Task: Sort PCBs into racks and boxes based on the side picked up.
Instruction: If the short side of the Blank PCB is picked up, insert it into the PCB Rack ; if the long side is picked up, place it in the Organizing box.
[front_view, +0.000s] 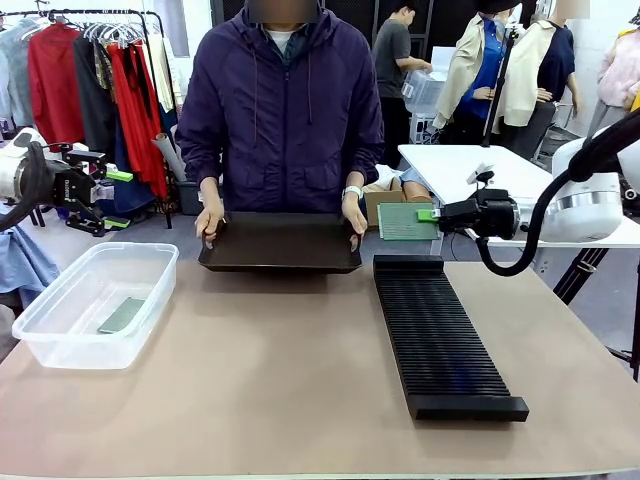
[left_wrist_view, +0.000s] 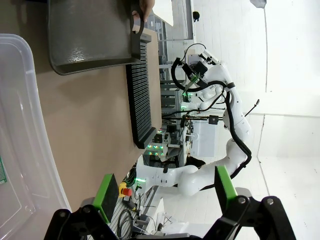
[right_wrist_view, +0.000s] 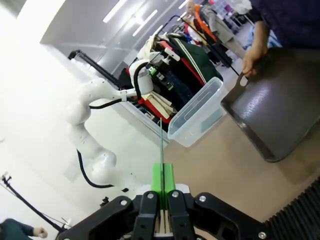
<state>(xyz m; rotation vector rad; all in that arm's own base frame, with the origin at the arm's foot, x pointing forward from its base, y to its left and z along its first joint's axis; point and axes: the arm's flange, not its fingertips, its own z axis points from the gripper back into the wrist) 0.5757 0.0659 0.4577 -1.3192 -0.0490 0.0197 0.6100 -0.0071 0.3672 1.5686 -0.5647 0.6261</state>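
My right gripper (front_view: 432, 215) is shut on a pale green PCB (front_view: 405, 222), holding it in the air above the far end of the long black rack (front_view: 440, 335). In the right wrist view the PCB (right_wrist_view: 161, 145) rises edge-on as a thin line from the shut gripper (right_wrist_view: 162, 186). My left gripper (front_view: 117, 198) hangs open and empty above and behind the clear box (front_view: 60, 325). One darker PCB (front_view: 122, 315) lies in the box. The left wrist view has the open left gripper (left_wrist_view: 165, 192) over the box (left_wrist_view: 25, 115), with the rack (left_wrist_view: 142, 95) farther off.
The person at the far side holds a smooth black tray (front_view: 280, 242) with both hands, up clear of the table between box and rack. The tray (right_wrist_view: 280, 105) and box (right_wrist_view: 197, 112) also appear in the right wrist view. A white table (front_view: 500, 170) stands behind.
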